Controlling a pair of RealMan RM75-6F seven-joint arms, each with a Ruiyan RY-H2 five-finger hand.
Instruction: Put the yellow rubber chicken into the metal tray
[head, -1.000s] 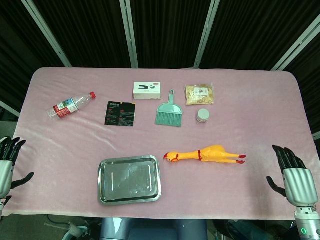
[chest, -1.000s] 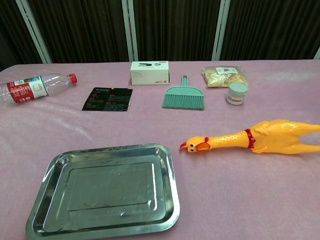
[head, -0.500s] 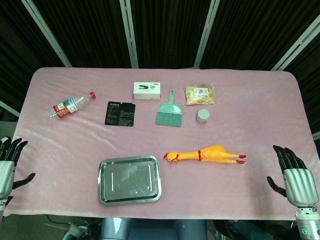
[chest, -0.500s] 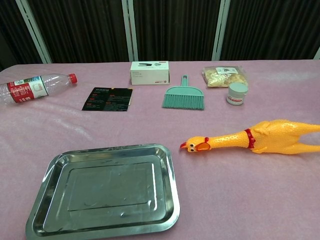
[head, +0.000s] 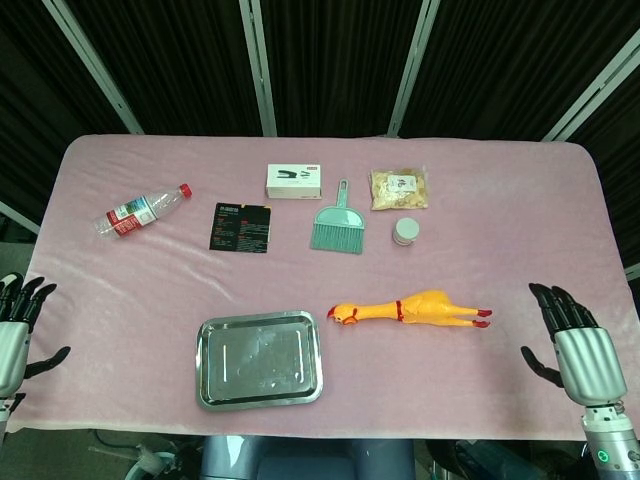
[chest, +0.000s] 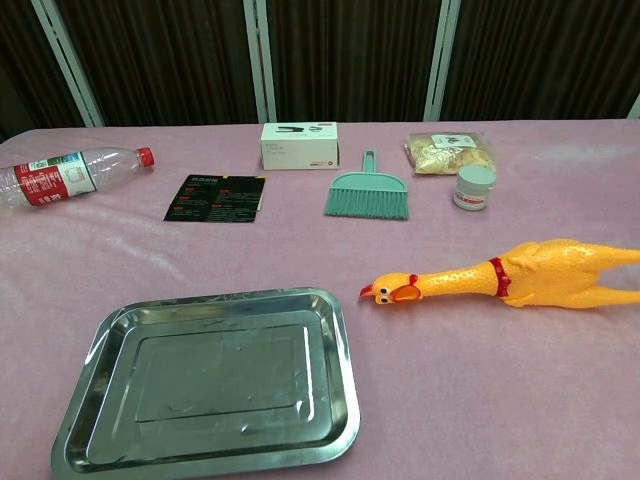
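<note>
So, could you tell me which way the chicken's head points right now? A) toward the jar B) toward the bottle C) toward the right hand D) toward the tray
D: the chicken lies on the cloth with its beak toward the tray and its feet toward the right hand.

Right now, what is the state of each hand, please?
Left hand: open, holding nothing, at the table's near left edge.
Right hand: open, holding nothing, fingers apart.
</note>
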